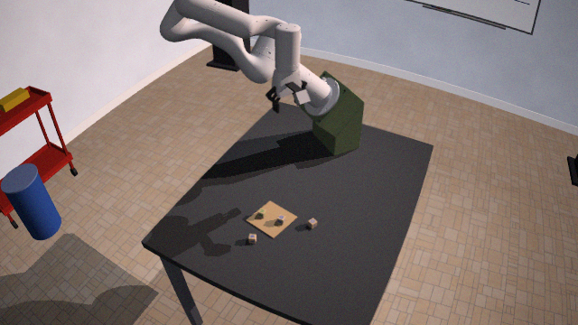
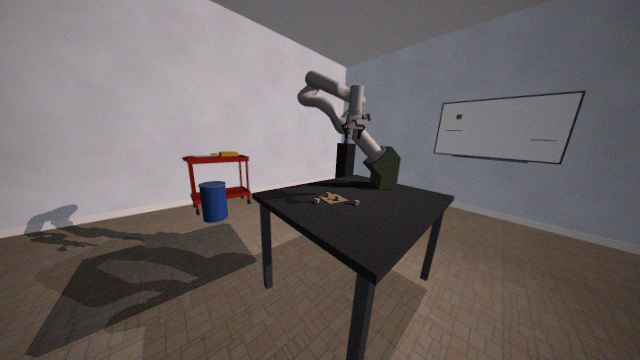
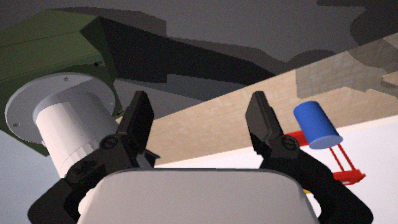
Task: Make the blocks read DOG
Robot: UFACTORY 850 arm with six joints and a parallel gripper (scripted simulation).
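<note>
A tan mat [image 1: 273,231] [image 2: 334,201] lies near the front of the black table [image 1: 361,203] [image 2: 380,225]. Two blocks stand on the mat: one with a green letter [image 1: 261,212] and one with a bluish letter [image 1: 280,218]. A block with an orange letter [image 1: 312,222] [image 2: 356,202] lies off the mat on one side. A block with a blue letter [image 1: 252,238] [image 2: 316,200] lies off it on the other side. The letters are too small to read. My gripper [image 1: 286,97] [image 2: 354,127] [image 3: 199,102] is open and empty. It hangs high near the robot's base, far from the blocks.
The green base pedestal [image 1: 343,122] [image 2: 385,167] [image 3: 45,45] stands at the table's far end. A red cart [image 1: 27,117] [image 2: 217,165] and a blue barrel [image 1: 31,200] [image 2: 213,201] [image 3: 315,125] stand on the floor beside the table.
</note>
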